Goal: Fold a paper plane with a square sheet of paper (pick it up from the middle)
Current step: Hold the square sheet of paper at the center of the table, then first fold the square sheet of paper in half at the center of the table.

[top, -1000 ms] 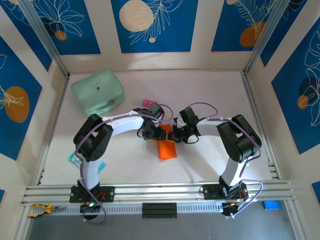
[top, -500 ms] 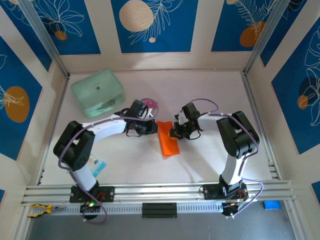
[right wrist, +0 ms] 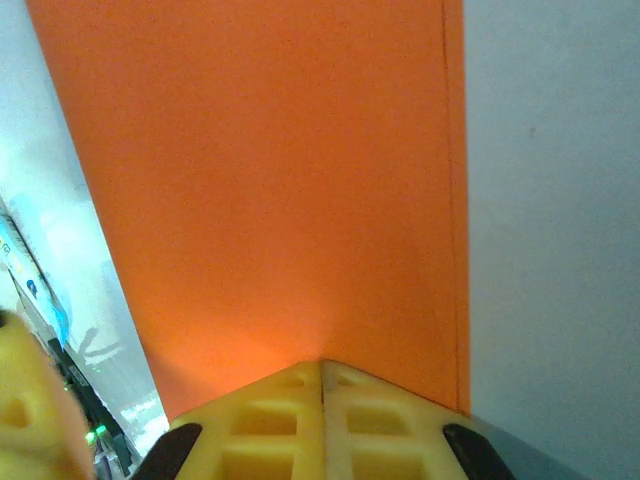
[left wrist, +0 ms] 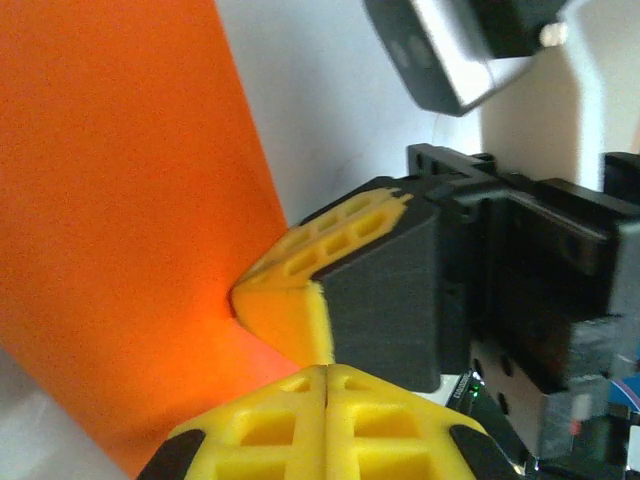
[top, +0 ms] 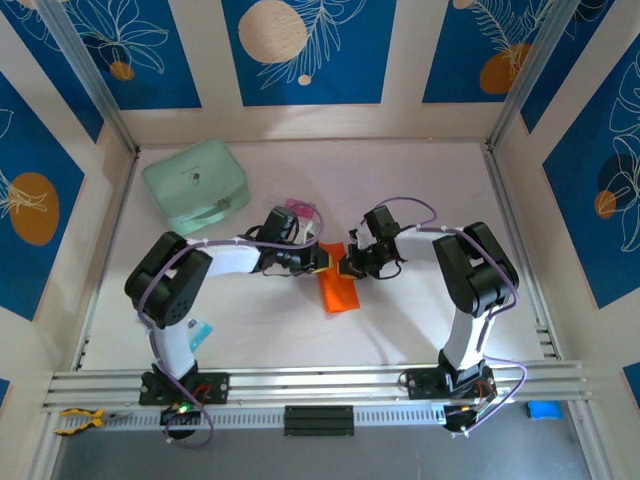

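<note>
Left gripper [left wrist: 327, 385] pads pressed together beside the orange paper [left wrist: 120, 220]. Right gripper [left wrist: 292, 292] tip touches the paper's edge on the white table [left wrist: 320, 100].

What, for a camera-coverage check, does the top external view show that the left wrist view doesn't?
Top external adds the mint-green case and the pink block. Left wrist adds close detail: the left gripper, yellow fingertips pressed shut, and the right gripper at the edge of the orange paper. Both share the orange paper and the meeting grippers.
</note>
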